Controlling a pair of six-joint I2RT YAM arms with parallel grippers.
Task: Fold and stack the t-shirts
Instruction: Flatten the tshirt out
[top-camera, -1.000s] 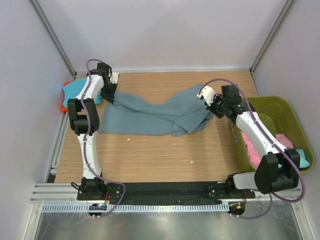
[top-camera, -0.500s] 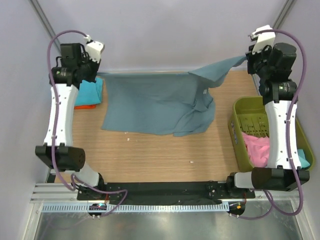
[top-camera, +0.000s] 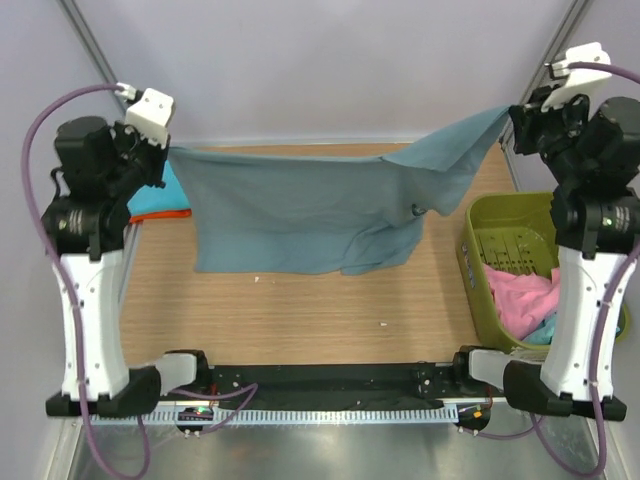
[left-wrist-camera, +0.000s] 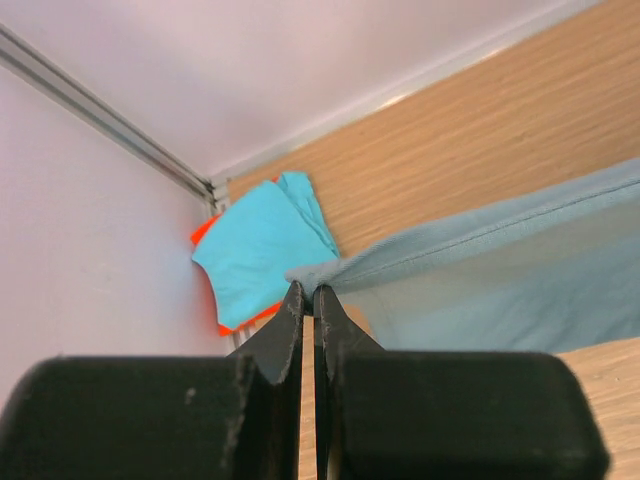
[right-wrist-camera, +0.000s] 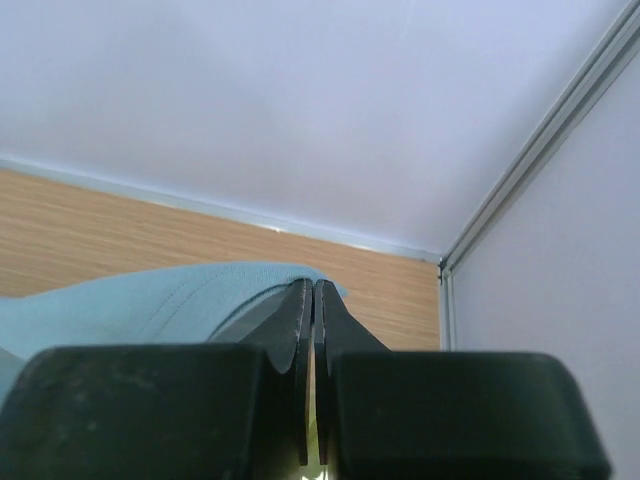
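The large slate blue-grey t-shirt (top-camera: 310, 205) hangs stretched between both raised arms above the table, its lower part bunched at the right. My left gripper (top-camera: 168, 152) is shut on its left corner (left-wrist-camera: 318, 275). My right gripper (top-camera: 512, 113) is shut on its right corner (right-wrist-camera: 250, 280). A folded turquoise shirt (left-wrist-camera: 258, 245) lies on an orange one (left-wrist-camera: 205, 232) at the back left; it also shows in the top view (top-camera: 165, 200). Pink cloth (top-camera: 525, 295) and a bit of turquoise cloth (top-camera: 545, 325) lie in the basket.
The olive-green plastic basket (top-camera: 480, 215) stands at the right edge of the wooden table (top-camera: 300, 310). White walls and metal frame posts close in the back and sides. Small white crumbs lie on the wood near the front.
Both arms have risen and spread further apart, pulling the blue-grey shirt up off the table and stretching its top edge taut. Both grippers stay shut on its corners.
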